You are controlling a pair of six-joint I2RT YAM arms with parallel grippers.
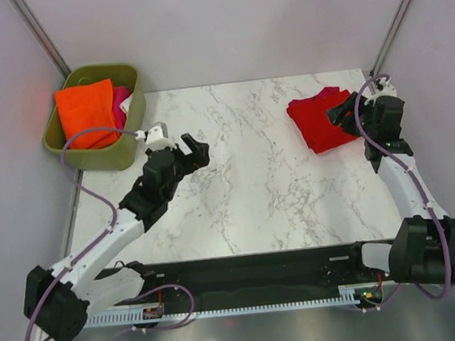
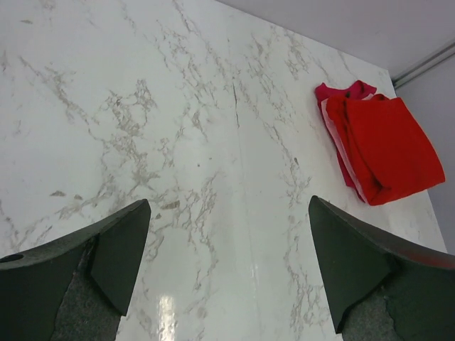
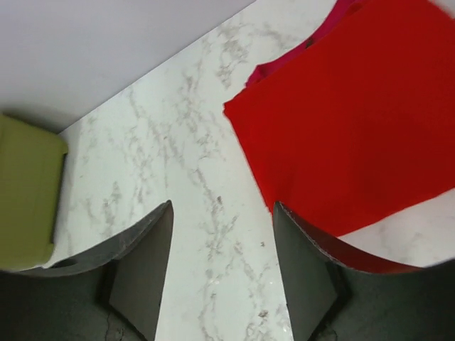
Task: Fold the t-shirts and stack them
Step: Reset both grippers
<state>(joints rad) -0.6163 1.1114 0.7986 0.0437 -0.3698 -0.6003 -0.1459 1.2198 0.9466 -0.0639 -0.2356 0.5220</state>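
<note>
A bright red t-shirt lies folded at the back right of the table. It rests on a pink shirt, whose edges peek out from under it. My right gripper hovers over the red shirt's near right side. In the right wrist view the gripper is open over bare marble, with the red shirt just beyond its right finger. My left gripper is open above the table's left middle. Nothing is between its fingers, and the red shirt lies far ahead to the right.
An olive-green tub stands at the back left corner. It holds a folded orange cloth and a pink cloth. The tub's corner shows in the right wrist view. White walls close in the table at the back and sides.
</note>
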